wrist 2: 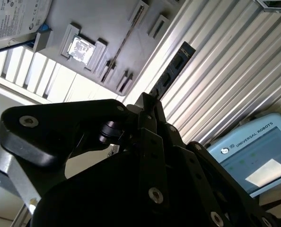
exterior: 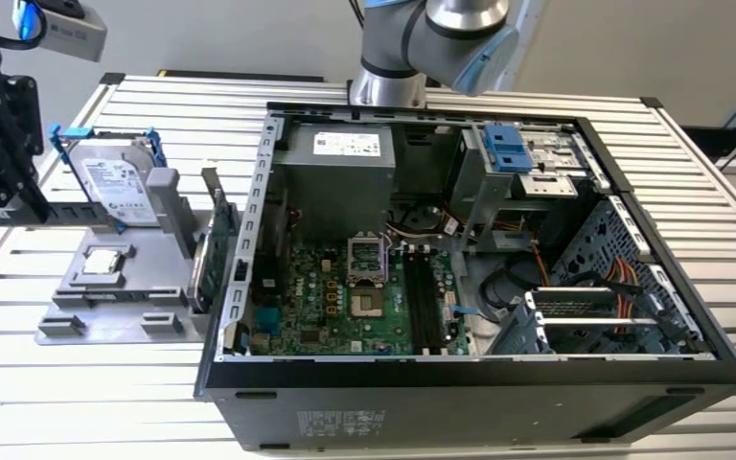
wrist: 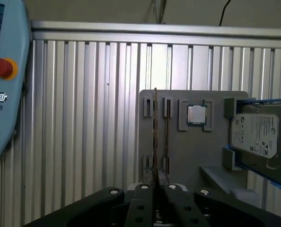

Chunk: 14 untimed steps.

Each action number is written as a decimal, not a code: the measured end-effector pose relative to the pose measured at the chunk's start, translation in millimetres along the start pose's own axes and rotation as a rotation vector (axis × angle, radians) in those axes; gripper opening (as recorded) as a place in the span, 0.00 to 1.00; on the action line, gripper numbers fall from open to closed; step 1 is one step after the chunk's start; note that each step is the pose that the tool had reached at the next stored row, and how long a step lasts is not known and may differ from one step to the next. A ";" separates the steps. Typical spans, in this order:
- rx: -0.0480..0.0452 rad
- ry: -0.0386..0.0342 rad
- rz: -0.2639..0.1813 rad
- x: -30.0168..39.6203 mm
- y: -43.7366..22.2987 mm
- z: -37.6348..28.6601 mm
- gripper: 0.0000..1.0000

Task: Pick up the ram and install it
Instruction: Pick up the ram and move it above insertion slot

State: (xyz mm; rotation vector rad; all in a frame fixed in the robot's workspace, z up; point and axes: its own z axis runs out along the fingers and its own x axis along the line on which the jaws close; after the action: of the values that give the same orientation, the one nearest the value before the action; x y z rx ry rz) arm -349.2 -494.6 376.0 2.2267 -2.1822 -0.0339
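Tool (wrist 2: 149, 101) first: is it holding anything?

Yes. In both wrist views its two fingers are closed flat against the ram (wrist 2: 173, 68), which sticks out past the fingertips as a slim dark stick with small chips.

Why pinch it on the faces?

My guess is that the board is thin, so clamping its broad sides keeps it from twisting. It also leaves most of the length free.

Where does the ram sit relative to the parts holder?

It hangs well above it. The grey tray (wrist: 211, 156) lies below on the slatted surface (wrist: 83, 118). The ram touches neither.

What does the tray carry?

A processor chip (wrist: 196, 114) sits in a square pocket. The hard drive (wrist: 256, 130) leans in its blue frame. The green card (exterior: 218, 251) stands on edge between small posts. The posts probably keep each part upright and in a known spot, so the fingers can close around it.

And beyond that?

At the exterior view's upper left, the tool sits above the tray, well apart from the open computer case (exterior: 675, 374). The case lies on its side, so the motherboard (exterior: 330, 307) faces up. Its long dark memory slots (exterior: 422, 302) look unfilled.

So nothing is installed?

Judging by that, no. The ram is gripped, not seated.
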 end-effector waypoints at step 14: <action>0.0000 0.0000 0.000 0.0 0.1 -3.2 0.00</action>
State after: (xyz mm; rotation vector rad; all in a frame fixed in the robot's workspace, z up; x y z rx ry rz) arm -349.2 -494.6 379.2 2.2266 -2.1821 -0.0339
